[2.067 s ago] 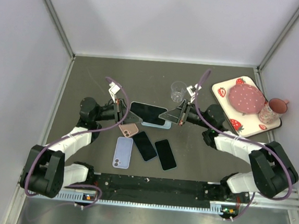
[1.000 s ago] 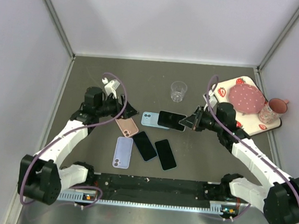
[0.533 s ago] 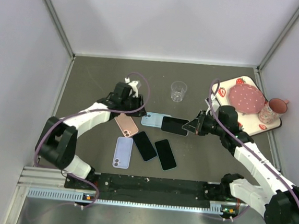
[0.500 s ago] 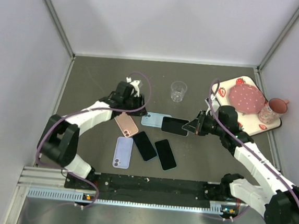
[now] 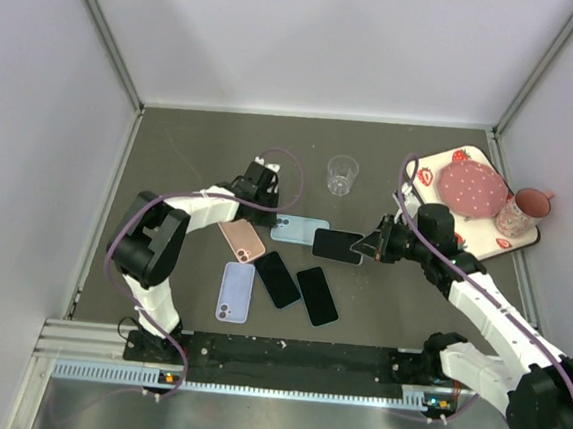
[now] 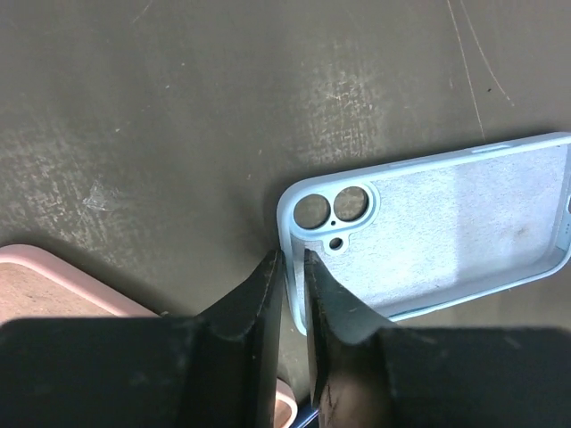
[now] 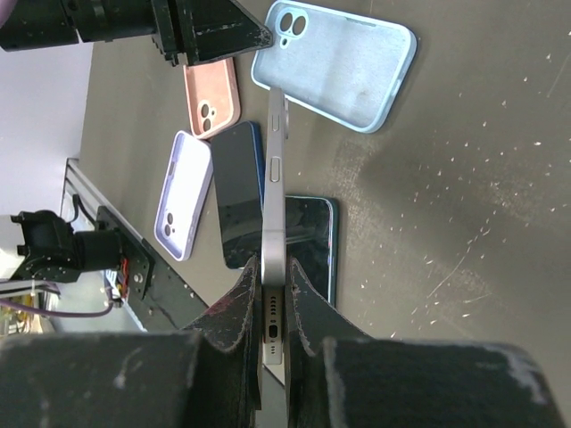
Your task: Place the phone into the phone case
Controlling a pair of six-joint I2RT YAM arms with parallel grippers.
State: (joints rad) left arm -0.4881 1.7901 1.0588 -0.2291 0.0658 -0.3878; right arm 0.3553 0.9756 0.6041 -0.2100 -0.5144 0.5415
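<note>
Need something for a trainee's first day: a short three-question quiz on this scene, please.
1. Multiple choice: what does the right hand grip? A) the clear cup B) a phone C) the lilac case
2. True or false: the left hand has its fingers at the pink case.
3. Count: how many dark phones lie flat, held by no hand?

Key
1. B. The phone is pinched at its bottom end.
2. False. Its fingers straddle the rim of the light blue case at the camera-hole corner.
3. Two.
</note>
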